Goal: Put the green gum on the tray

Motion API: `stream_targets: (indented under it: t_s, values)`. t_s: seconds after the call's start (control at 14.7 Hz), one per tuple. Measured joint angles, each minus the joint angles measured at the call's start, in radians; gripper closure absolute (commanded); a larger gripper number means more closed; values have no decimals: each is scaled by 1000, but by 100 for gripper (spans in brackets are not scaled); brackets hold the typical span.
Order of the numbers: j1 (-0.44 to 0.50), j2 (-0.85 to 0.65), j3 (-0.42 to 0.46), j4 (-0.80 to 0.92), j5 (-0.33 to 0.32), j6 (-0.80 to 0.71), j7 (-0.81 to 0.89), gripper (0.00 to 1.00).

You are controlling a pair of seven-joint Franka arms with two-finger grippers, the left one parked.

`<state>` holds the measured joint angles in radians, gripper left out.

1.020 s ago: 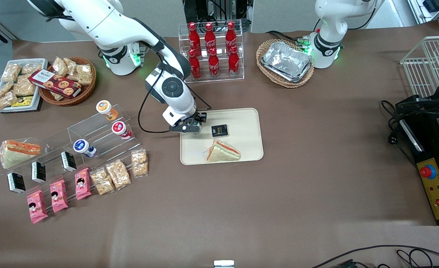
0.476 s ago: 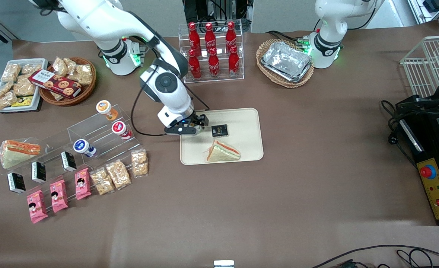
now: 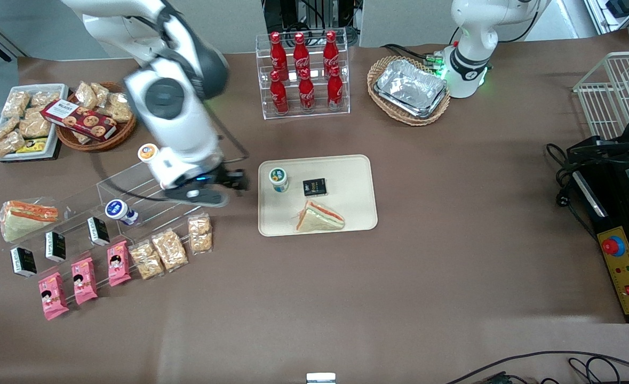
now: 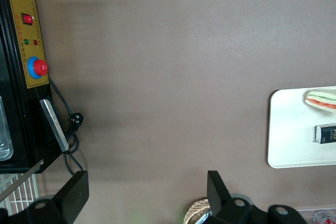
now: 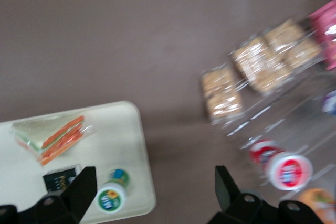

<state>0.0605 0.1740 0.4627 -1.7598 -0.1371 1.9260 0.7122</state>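
A: Where is the small white bottle of green gum (image 3: 279,179) sitting?

B: Upright on the flat cream-beige tray (image 3: 354,213), beside a small black packet (image 3: 315,186). The gripper (image 3: 228,184) is hanging empty with fingers spread, over the clear acrylic shelf (image 3: 133,186).

A: Any risk?

B: It is hovering high above the red-lidded bottle (image 5: 287,170); dipping lower could knock that off.
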Motion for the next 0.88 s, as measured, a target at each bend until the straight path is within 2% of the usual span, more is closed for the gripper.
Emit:
stream_targets:
  t_s: [0.14,0.41,0.61,0.75,0.88]
  values:
    - [-40,-6,-53,105,0,-129,-133,0]
    - [-54,-20,-313,271,59,-361,-489,0]
    - [-60,-46,-490,307,81,-408,-676,0]
    - [-61,-67,-550,308,88,-412,-717,0]
    - [-60,-86,-563,309,94,-413,-720,0]
